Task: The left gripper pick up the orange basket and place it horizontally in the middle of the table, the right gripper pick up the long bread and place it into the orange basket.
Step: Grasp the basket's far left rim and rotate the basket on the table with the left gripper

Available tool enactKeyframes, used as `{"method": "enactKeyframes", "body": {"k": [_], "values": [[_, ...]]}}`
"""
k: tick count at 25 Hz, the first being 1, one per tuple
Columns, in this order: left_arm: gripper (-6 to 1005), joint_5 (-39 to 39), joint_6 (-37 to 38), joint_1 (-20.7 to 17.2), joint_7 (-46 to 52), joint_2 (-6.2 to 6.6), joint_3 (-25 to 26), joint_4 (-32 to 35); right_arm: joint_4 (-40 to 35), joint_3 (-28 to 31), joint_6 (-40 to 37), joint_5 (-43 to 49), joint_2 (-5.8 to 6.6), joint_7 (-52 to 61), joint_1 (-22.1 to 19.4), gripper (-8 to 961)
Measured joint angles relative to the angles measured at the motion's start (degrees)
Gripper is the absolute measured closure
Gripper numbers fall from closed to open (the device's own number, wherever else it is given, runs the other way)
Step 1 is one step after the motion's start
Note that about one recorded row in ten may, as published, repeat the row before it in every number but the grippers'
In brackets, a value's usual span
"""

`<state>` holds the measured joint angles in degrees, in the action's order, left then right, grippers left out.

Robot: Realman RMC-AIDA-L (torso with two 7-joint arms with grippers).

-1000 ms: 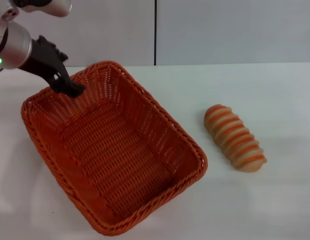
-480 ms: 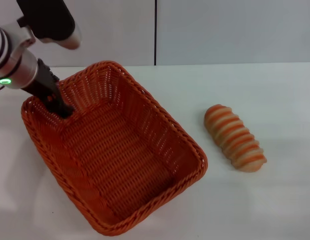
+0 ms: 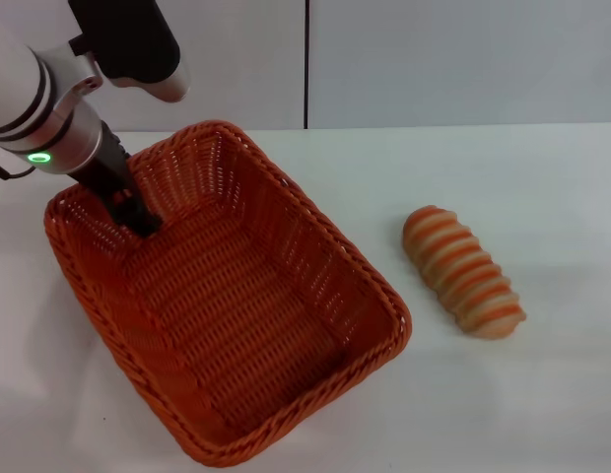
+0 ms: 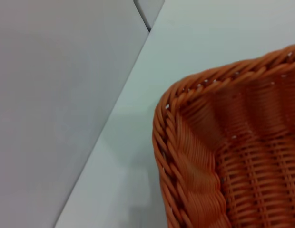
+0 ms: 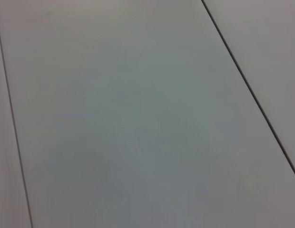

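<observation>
Overhead, from the head view: the orange basket (image 3: 227, 296) sits on the white surface (image 3: 542, 197), set diagonally, occupying the left and centre of the working area. The left tool (image 3: 136, 212) reaches down from the upper left, its black fingers dipping inside the basket at the far-left corner, close against the inner wall. Whether the fingers are spread or pinching the rim cannot be told from this angle. A green light ring (image 3: 37, 158) is lit on the left arm's wrist. The long bread (image 3: 463, 271) lies on the surface to the right of the basket, well apart from it, resting on its side with its length running diagonally. The right tool does not appear.

Left wrist view: one corner of the orange basket (image 4: 223, 156) fills the lower right of the frame, braided rim and sloping woven wall visible, with bare white surface (image 4: 195, 42) beside it. The tool's own fingers are not seen.

Right wrist view: only plain pale panels with thin dark seams (image 5: 247, 85); no tool, basket or bread.
</observation>
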<state>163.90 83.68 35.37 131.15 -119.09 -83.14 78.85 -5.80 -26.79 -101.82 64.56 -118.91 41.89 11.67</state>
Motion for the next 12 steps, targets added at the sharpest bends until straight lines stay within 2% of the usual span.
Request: {"method": "enactKeyframes", "body": {"k": [9, 12], "values": [[254, -4.43, -0.84, 1.43, 1.52, 0.0, 0.45, -0.52, 0.0, 0.21, 0.24, 0.0, -0.01, 0.03, 0.34, 217], [383, -4.76, -1.47, 2.03, 1.3, 0.0, -0.22, -1.68, 0.0, 0.33, 0.39, -0.12, 0.01, 0.03, 0.35, 217]]}}
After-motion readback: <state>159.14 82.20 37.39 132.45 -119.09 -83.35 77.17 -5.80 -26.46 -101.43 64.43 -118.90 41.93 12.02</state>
